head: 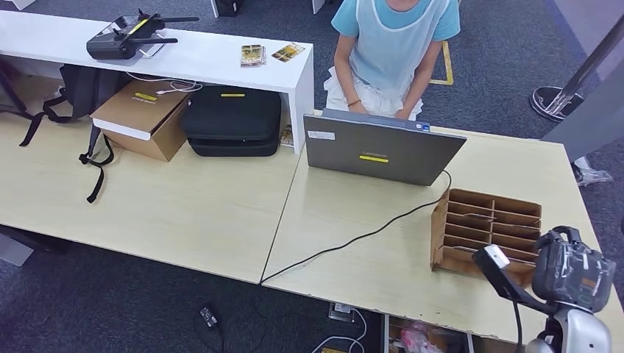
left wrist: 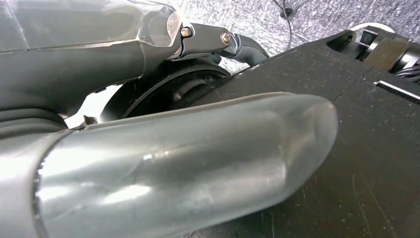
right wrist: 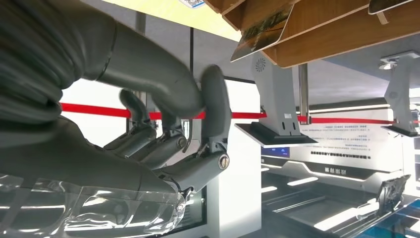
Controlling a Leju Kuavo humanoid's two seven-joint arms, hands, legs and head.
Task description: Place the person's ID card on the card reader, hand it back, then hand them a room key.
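Light wood surface (head: 184, 213) is carrying an open grey laptop (head: 379, 151), a brown slotted card rack (head: 486, 228), and a black cable (head: 353, 239) trailing across it.

The right arm (head: 570, 327) rises at the lower right of the head view, its wrist (head: 572, 271) bent so that the dark housing sits on top of the pale forearm. In the right wrist view, the right hand (right wrist: 168, 129) holds nothing, its dark fingers (right wrist: 215, 109) curled inward beside the thick thumb (the fingertips close together). The left hand (left wrist: 183, 163) shows in its own wrist view as a glossy grey thumb and ribbed cover; how its fingers lie cannot be told.
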